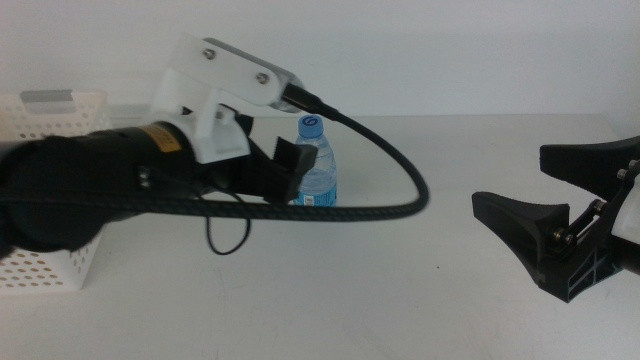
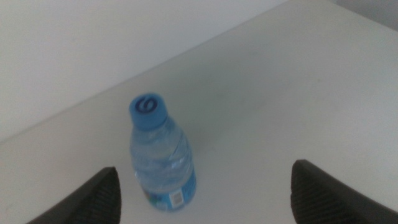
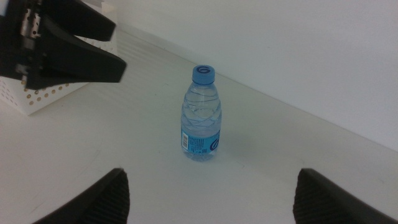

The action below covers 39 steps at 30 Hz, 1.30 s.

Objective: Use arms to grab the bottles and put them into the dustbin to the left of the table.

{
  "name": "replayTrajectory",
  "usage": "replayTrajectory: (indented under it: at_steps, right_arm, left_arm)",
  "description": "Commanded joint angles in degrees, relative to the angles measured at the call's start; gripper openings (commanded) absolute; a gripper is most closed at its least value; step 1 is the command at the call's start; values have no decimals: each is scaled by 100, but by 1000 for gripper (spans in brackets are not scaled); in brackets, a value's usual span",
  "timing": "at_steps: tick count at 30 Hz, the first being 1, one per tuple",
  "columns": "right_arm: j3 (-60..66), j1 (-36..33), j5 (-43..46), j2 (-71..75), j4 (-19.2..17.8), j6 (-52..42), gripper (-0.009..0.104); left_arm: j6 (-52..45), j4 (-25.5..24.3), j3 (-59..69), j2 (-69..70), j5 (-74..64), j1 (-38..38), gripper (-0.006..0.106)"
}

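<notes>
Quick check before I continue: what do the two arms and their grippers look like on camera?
The left arm is black with a yellow label, a white camera housing and a thick black braided cable. Its left gripper has dark angular jaws. The right gripper is black, with wedge-shaped ribbed jaws and visible metal linkages.

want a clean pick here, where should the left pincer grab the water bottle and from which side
Grip the water bottle around its ribbed clear body, between the blue cap and the label. It stands upright on the table, so come in level from the side. The left pincer is open and already faces it, with the bottle nearer one jaw; centre it first. The right pincer waits, open, at the right.
</notes>
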State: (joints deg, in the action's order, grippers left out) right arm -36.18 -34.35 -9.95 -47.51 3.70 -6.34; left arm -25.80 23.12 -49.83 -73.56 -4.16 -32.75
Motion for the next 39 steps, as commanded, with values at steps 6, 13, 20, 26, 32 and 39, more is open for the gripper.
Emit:
replayTrajectory:
  at_steps: [6,13,20,26,32,39]
  right_arm:
    - [-152,-24,395,51,-13,-77,77]
    - [-152,-24,395,51,-13,-77,77]
    - [-152,-24,395,51,-13,-77,77]
    - [-152,-24,395,51,-13,-77,77]
    - [-152,-24,395,51,-13,-77,77]
    - [-152,-24,395,51,-13,-77,77]
  left_arm:
    - [17,79,-173,-169,999,-139,90]
    - [620,-307,958,-303,2951,-216,90]
    - [1042,-943,1264,-513,3200,-203,90]
    - [2006,-1471,1264,-1162,3876,-203,90]
    - [2089,-1970,1264,-1928,4880,-195,90]
    - [2221,-1869,1212,-2689,6201,-178,90]
